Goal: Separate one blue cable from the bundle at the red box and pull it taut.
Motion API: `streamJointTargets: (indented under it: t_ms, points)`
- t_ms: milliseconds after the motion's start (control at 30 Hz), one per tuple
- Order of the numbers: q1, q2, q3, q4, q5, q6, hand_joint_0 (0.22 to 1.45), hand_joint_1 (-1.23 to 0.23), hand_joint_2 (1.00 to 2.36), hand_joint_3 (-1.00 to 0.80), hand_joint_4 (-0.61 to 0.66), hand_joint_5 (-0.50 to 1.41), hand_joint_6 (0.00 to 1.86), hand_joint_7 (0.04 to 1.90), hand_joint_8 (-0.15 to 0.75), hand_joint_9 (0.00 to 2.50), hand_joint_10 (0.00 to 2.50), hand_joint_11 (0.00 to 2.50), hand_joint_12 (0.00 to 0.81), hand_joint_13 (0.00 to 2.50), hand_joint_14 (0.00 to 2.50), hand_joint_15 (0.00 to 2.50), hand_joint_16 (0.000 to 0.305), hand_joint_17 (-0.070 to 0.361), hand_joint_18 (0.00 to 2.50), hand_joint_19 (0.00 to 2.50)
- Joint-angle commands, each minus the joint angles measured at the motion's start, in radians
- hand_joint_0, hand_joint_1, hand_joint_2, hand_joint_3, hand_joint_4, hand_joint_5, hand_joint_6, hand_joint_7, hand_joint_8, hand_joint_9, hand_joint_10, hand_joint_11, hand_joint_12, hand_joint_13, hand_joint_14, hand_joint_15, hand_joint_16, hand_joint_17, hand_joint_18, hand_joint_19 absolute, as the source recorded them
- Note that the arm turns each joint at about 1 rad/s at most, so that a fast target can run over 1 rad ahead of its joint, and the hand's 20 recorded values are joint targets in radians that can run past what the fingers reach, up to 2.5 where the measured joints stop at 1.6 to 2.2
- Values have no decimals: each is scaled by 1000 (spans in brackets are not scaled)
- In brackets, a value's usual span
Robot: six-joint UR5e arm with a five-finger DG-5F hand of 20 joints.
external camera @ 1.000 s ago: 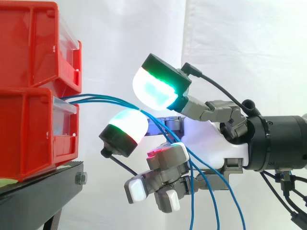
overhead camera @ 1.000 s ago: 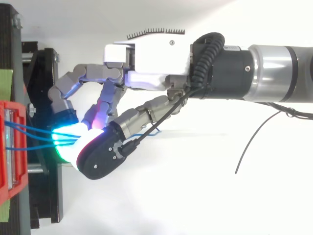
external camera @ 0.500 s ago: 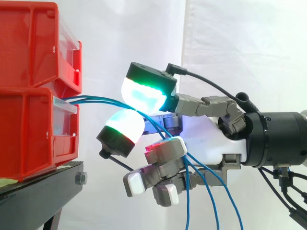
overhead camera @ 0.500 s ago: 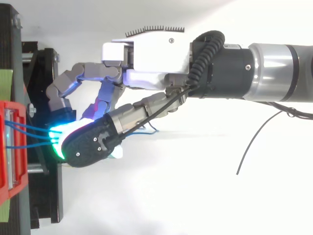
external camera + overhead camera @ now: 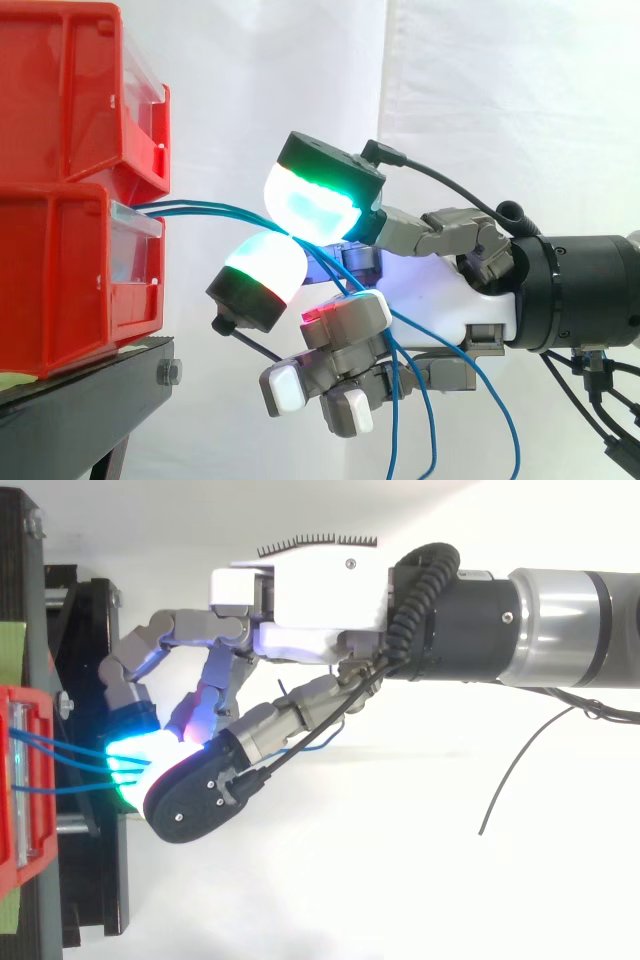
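Observation:
Three thin blue cables leave the front of the lower red bin and run right to my hand. Two glowing green-white pads, an upper one and a lower one, close together on the cables just right of the bin. I cannot tell how many strands lie between them. Behind the pinch the cables droop in loose loops below the palm. In the top view the cables fan from the bin into the fingertips of the hand. The other fingers are curled under the palm.
A second red bin sits stacked on the lower one. Both rest on a black stand at the left, with its frame under the hand's fingertips. A white curtain hangs behind.
The upper pad came down and left onto the cables, meeting the lower pad, then drew slightly right. The drooping cable below the palm now forms a wider loop.

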Motion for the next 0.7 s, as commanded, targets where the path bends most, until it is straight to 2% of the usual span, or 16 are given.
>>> streamJointTargets:
  t_ms: [0,167,367,400,467,567,667]
  points:
    - [-1,0,0,0,-8,0,839,-918,1000,-500,-180,-175,904,1337,301,1277,25,1297,347,924,23,595,43,96,882,806]
    - [-1,0,0,3,-4,0,813,-924,1000,-500,-143,-170,908,1330,293,1289,24,1311,343,945,24,594,42,95,907,777]
    - [-9,0,0,0,-8,0,652,-923,1000,-500,-32,-156,900,1158,310,1289,26,1277,347,956,24,608,42,95,912,792]
    - [-9,0,0,3,-8,0,592,-906,1000,-500,7,-156,859,1169,313,1260,26,1233,353,942,24,604,43,97,913,799]
    - [-9,0,-2,3,-8,0,549,-884,1000,-500,48,-156,824,1100,323,1206,26,1158,364,890,21,591,45,102,898,797]
    - [-11,0,-2,-2,-10,0,506,-850,1000,-500,74,-146,786,1100,338,1184,27,1115,358,843,21,600,48,108,893,795]
    - [-12,0,-2,-2,-10,0,478,-737,1000,-500,89,-138,753,1085,348,1183,23,1091,365,826,22,597,50,113,903,792]
